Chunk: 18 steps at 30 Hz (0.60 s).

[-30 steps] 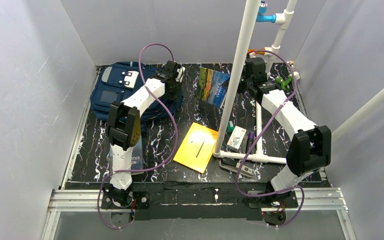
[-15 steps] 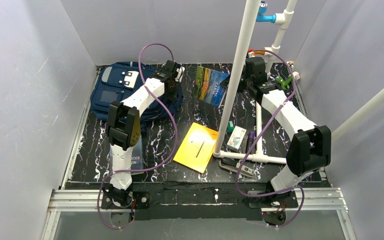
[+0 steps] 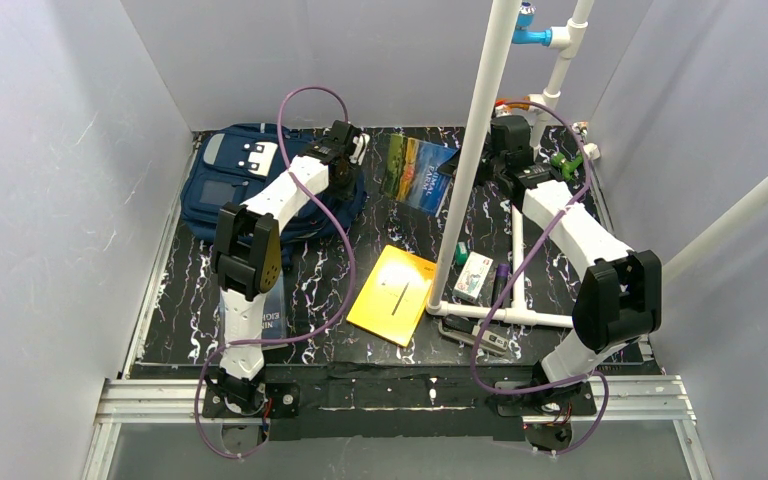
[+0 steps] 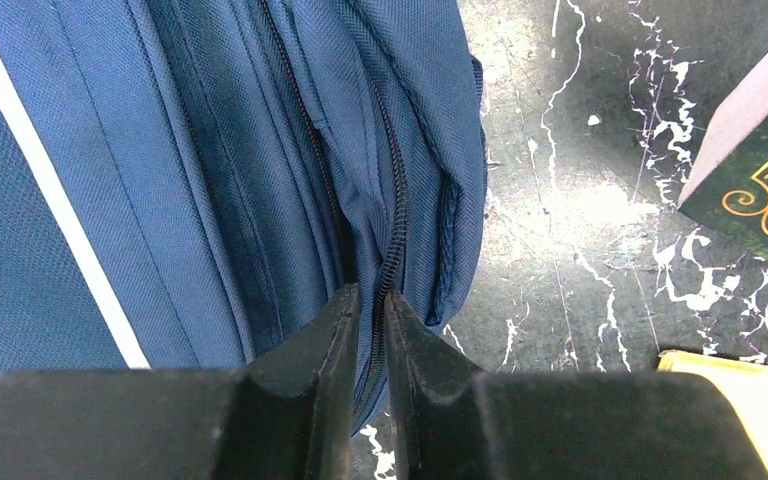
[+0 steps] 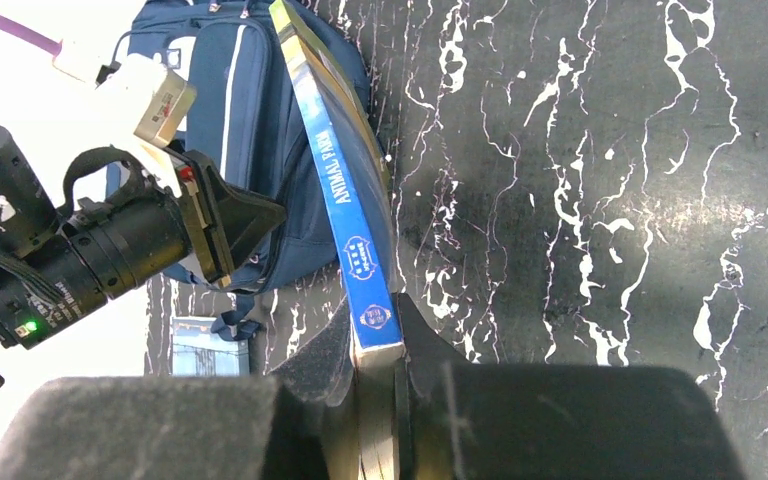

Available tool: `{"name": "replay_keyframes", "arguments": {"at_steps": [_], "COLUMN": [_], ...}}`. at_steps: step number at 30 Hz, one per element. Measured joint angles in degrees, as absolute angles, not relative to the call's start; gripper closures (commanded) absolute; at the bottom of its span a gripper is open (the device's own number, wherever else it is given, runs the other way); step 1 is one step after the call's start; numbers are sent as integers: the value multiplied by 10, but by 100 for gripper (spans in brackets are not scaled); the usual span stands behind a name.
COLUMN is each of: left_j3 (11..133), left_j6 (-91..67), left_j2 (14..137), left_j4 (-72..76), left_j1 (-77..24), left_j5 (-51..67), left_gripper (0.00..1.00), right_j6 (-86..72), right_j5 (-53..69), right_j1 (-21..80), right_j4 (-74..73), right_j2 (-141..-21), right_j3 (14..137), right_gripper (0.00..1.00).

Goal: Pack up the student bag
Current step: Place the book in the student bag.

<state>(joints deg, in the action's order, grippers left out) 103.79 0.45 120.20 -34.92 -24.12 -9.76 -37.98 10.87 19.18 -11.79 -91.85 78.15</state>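
The student bag (image 3: 245, 180), navy blue with a white patch, lies at the back left of the table. My left gripper (image 3: 350, 152) is at its right edge. In the left wrist view that gripper (image 4: 370, 305) is shut on the student bag's (image 4: 210, 170) zipper seam, with fabric pinched between the fingers. My right gripper (image 3: 463, 165) is shut on a book (image 3: 415, 172) with a landscape cover and holds it tilted above the table, just right of the bag. The right wrist view shows the gripper (image 5: 372, 345) clamping the book's blue spine (image 5: 345, 200), which points at the bag (image 5: 250, 120).
A white pipe frame (image 3: 475, 150) rises mid-table beside the right arm. A yellow book (image 3: 392, 294), a small box (image 3: 472, 276), a purple pen (image 3: 501, 280) and a dark tool (image 3: 475, 335) lie in front. A blue book (image 3: 270, 310) lies under the left arm.
The right gripper has carried the book a little to the left, toward the bag. The left gripper's fingers have closed on the bag's zipper edge.
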Motion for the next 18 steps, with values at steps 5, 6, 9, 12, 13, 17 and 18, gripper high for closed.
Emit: {"name": "replay_keyframes", "arguments": {"at_steps": [5, 6, 9, 12, 13, 17, 18], "left_j3": [1038, 1038, 1051, 1061, 1062, 1062, 1062], "left_j6": [4, 4, 7, 11, 11, 8, 6], "left_j2": [1207, 1209, 1225, 1231, 1230, 1204, 1194], "left_j4": [-349, -350, -360, -372, -374, -382, -383], "left_j1": [-241, -241, -239, -236, -234, -232, -231], "left_j5": [-101, -101, -96, -87, -84, -75, -74], "left_gripper": [90, 95, 100, 100, 100, 100, 100], "right_j6": [-386, -387, -391, -391, -391, -392, -394], "right_j5": [114, 116, 128, 140, 144, 171, 178], "right_j1": [192, 192, 192, 195, 197, 206, 207], "right_j4": [-116, -115, -114, -119, -121, -124, -124], "right_j2": [-919, -919, -920, -924, -925, -931, -932], "right_j3": [773, 771, 764, 764, 764, 764, 764], "right_gripper": [99, 99, 99, 99, 99, 99, 99]}}
